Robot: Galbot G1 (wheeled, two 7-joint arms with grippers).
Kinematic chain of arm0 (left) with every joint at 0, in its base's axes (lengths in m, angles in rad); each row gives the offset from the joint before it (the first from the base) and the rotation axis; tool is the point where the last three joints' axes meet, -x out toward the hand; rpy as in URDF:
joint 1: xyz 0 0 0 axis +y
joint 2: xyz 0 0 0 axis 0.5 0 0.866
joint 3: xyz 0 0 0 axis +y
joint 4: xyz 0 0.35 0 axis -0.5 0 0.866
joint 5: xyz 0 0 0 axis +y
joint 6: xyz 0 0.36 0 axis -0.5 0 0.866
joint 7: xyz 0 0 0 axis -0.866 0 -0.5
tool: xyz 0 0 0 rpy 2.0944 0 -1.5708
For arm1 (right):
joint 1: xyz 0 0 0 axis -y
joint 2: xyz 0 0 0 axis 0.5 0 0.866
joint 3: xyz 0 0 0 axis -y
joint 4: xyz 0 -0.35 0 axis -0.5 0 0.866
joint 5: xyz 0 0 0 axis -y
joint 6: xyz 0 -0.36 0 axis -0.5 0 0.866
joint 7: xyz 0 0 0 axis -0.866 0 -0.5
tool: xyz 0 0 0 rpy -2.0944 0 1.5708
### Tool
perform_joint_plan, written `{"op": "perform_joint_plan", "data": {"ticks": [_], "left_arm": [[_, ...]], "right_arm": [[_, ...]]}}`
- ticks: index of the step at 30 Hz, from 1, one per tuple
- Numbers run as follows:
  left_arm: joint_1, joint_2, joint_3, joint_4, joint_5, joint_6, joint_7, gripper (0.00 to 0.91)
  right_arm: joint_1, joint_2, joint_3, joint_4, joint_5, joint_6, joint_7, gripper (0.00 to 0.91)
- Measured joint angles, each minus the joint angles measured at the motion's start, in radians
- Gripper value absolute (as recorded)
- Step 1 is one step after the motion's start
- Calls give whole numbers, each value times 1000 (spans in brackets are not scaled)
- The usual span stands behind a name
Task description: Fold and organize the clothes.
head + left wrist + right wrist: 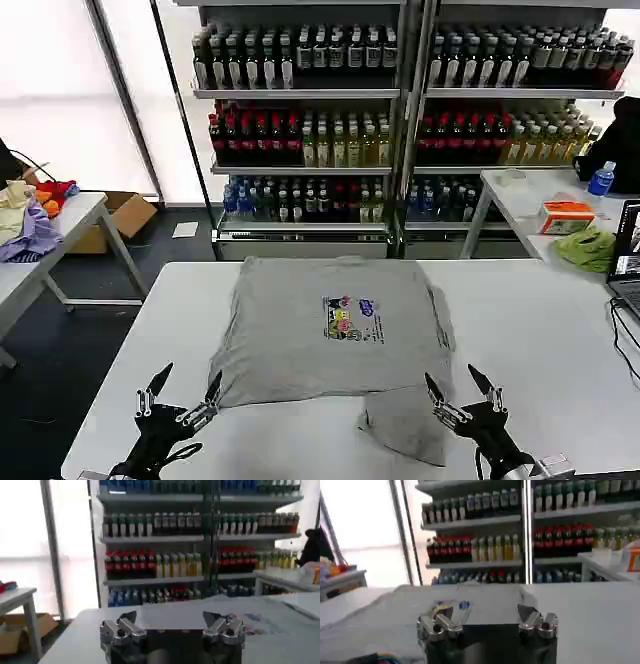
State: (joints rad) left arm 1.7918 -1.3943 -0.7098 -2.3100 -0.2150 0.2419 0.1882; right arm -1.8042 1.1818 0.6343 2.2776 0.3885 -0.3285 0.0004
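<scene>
The clothes, one light-grey T-shirt point(320, 335) with a small cartoon print point(350, 318) on the chest, lies partly folded on the white table point(540, 330); one sleeve point(405, 425) sticks out toward the front edge. My left gripper point(186, 386) hovers open just off the shirt's front left corner, nothing between its fingers. To the right of that sleeve, my right gripper point(458, 385) is open and empty too. The left gripper point(170, 617) faces the shirt point(235, 612) across the table in the left wrist view. The right gripper point(485, 612) looks over the shirt point(395, 622) and print point(451, 606).
Shelves of bottles point(400, 110) stand behind the table. A side table at the left point(50, 235) carries lavender, yellow and red garments point(30, 215). At the right, another table point(545, 195) has an orange box point(567, 215), a green cloth point(590, 247) and a laptop point(628, 265).
</scene>
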Motion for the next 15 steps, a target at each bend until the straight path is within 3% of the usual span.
{"op": "perform_joint_plan", "data": {"ticks": [7,15], "left_arm": [[-30,59,32,34,-29,117,-47,907],[-80,78,73,100,-47,202,-95,907]], "right_arm": [[-25,16,-43,18,-25,-93,78,907],[-41,31,-101,18,-60,-132,120,907]]}}
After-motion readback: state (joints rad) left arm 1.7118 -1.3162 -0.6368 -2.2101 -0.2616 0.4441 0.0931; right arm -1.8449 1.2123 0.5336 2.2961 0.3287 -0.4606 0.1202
